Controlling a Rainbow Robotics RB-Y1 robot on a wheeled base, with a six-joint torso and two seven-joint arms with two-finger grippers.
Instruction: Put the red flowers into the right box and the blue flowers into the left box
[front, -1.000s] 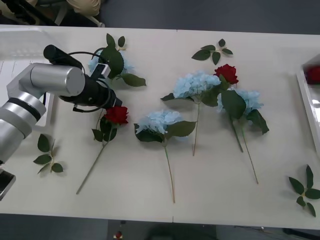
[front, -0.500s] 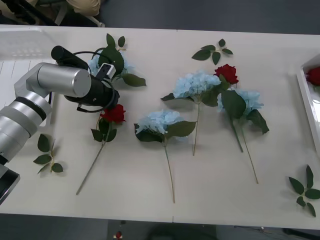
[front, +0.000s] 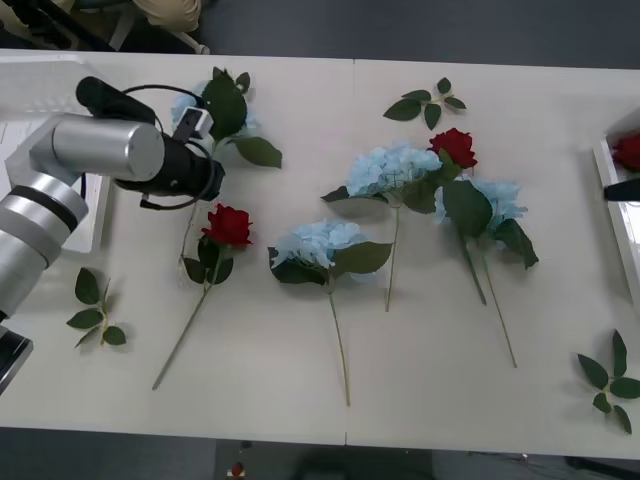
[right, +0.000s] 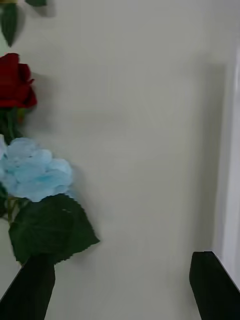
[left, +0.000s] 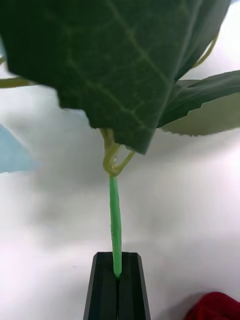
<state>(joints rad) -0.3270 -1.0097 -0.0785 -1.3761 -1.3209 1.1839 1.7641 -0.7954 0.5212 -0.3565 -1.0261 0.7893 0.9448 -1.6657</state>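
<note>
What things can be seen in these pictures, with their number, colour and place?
blue flowers: four, pale blue; three across the table's middle, one at far left with its stem gripped in the left hand.
red flowers: three, red; one lying left of centre, one beside the right-hand blue heads, one inside the right box.
leaf sprigs: four, green, no blooms; far left, far centre, near left, near right.
right box: one, white, right table edge.
left box: one, white, far left.
table: one, off-white.
left hand: black fingers, shut on the blue flower stem.
right hand: black fingers open, above the table beside the right box.
</note>
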